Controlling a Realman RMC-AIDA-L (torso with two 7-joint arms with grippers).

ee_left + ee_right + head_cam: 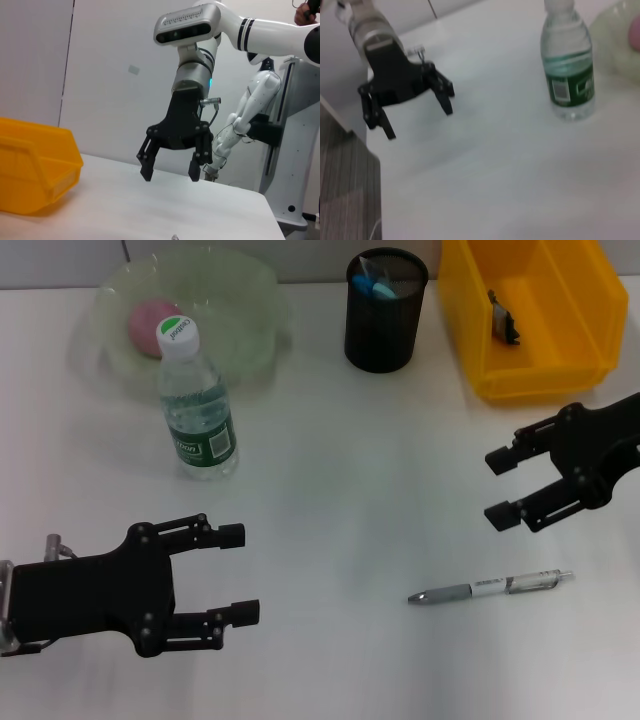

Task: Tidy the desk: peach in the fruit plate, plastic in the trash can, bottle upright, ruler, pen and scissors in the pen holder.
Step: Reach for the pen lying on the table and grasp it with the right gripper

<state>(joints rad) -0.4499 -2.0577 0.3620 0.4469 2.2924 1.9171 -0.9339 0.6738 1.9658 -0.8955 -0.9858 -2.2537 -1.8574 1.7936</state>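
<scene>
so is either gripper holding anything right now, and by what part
Nothing is held. The left gripper and right gripper are both open and empty above the desk; the pen lies untouched.

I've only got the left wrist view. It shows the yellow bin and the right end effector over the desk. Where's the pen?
Observer: The pen lies flat on the desk, nearer the robot than the open right end effector, which isn't touching it.
Operator: And my own end effector? I can't see it here.
Observer: The left end effector is open and empty, low over the robot's left side of the desk.
Operator: Anything tipped over?
Observer: No. The bottle stands upright, just in front of the fruit plate.
</scene>
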